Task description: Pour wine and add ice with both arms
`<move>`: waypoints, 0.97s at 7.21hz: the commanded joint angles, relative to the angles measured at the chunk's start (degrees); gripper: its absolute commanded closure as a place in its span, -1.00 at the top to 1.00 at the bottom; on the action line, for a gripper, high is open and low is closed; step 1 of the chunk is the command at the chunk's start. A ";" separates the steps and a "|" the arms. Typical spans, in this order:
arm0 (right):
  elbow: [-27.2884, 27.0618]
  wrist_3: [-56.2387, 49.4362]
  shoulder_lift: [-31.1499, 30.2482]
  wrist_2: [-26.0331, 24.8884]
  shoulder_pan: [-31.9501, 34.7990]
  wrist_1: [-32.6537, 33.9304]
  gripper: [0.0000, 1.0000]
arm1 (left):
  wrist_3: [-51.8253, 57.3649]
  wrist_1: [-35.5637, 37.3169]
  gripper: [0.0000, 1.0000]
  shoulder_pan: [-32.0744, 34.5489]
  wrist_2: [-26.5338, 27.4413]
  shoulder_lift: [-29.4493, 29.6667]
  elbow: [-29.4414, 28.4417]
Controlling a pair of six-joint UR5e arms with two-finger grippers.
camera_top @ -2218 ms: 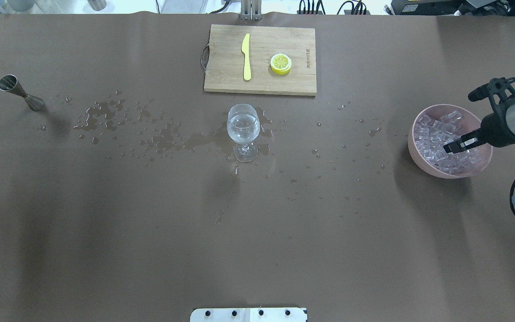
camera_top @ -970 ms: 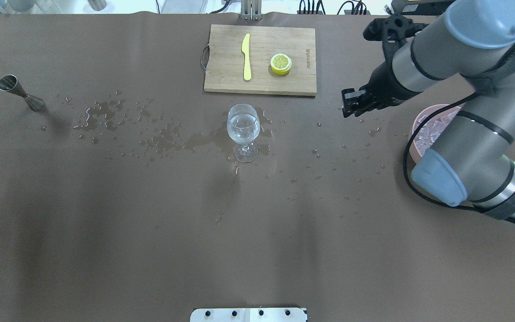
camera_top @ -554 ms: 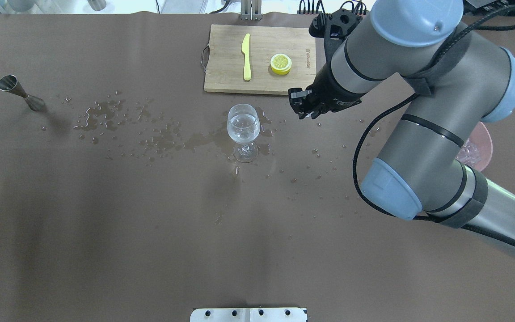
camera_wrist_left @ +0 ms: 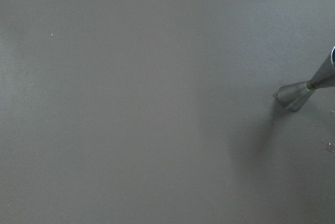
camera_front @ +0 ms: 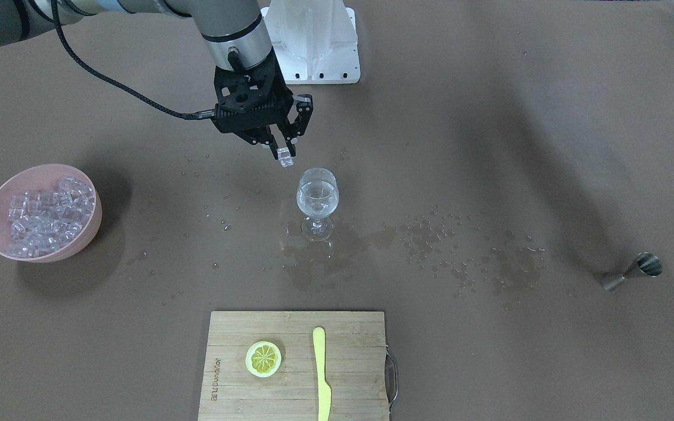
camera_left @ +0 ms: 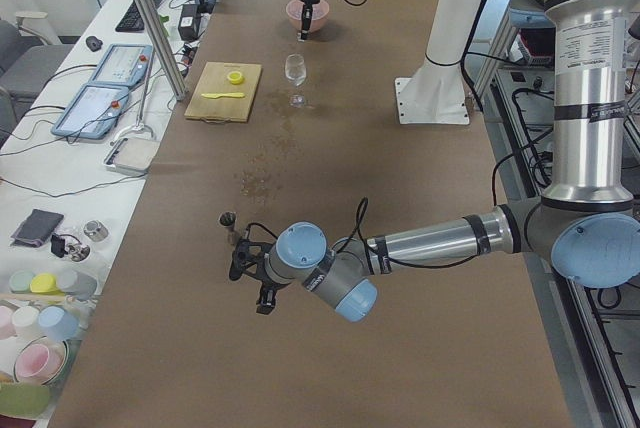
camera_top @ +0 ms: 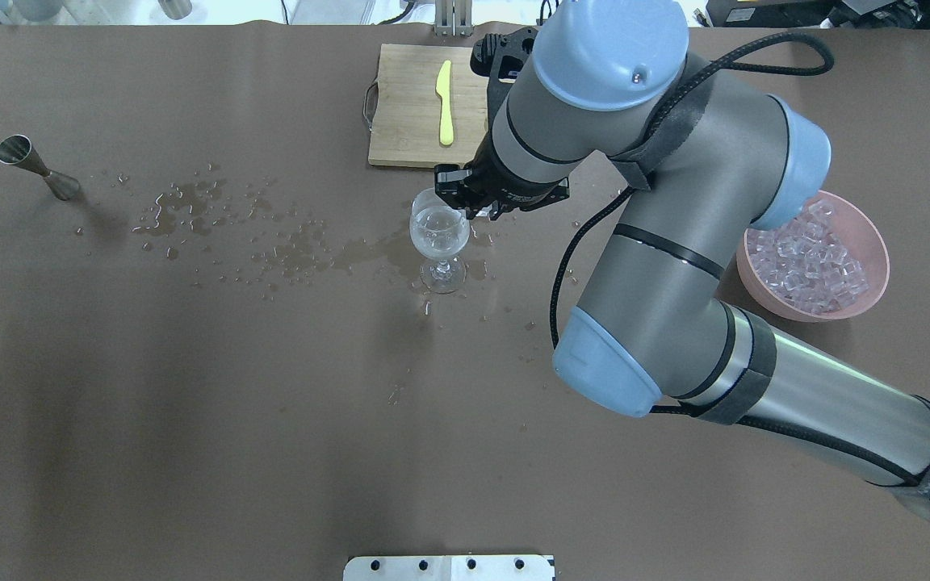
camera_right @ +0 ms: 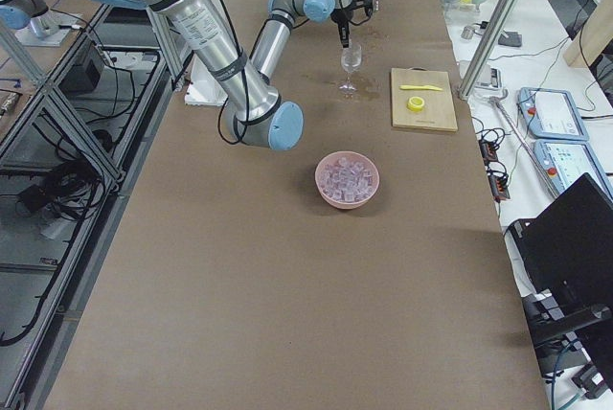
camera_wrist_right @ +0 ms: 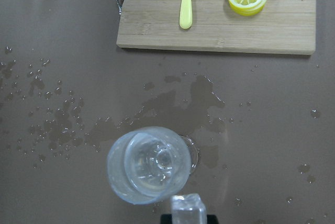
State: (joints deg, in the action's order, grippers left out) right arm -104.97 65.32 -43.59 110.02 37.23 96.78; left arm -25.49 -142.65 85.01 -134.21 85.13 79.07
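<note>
The right black two-finger pincer (camera_front: pixel 283 150) is clenching one small clear glassy ice cube (camera_front: pixel 285 158), hovering just beside the stemmed clear wine glass (camera_front: pixel 316 204), probably aiming for the colourless wine (camera_front: pixel 316 197) below it. The left pincer (camera_left: pixel 248 266) is gripping nothing.

Matt brown table cover (camera_front: pixel 489 117); wooden board (camera_front: pixel 354 374); glossy clear wine glass (camera_front: pixel 316 199); shiny metal jigger (camera_front: pixel 630 273); glassy ice (camera_front: pixel 44 213).

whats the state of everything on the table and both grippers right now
right gripper, jaws shut on one ice cube, held up beside the wine glass
left gripper, near the jigger, empty, open or shut unclear
wine glass, upright, a little wine inside
bowl, upright, full of ice
jigger, standing, unheld
lemon slice, flat on the cutting board
knife, flat on the board
table, wet around the glass
</note>
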 commanded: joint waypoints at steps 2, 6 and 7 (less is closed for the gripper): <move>0.74 0.51 1.32 -0.86 -0.84 -0.10 -1.00 | 0.00 0.00 0.97 -0.02 0.00 0.03 -0.15; 7.05 1.38 5.45 -1.21 -1.02 -3.15 -1.00 | 0.00 0.00 0.97 -0.02 0.00 0.21 -0.06; 8.63 2.87 5.36 -1.21 -1.02 -5.96 -1.00 | 0.00 0.00 0.97 -0.02 0.00 0.21 -0.06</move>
State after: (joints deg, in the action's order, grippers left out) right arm -98.31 66.81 -38.44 108.84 36.22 93.93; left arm -25.49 -142.65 84.99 -134.21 85.31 79.01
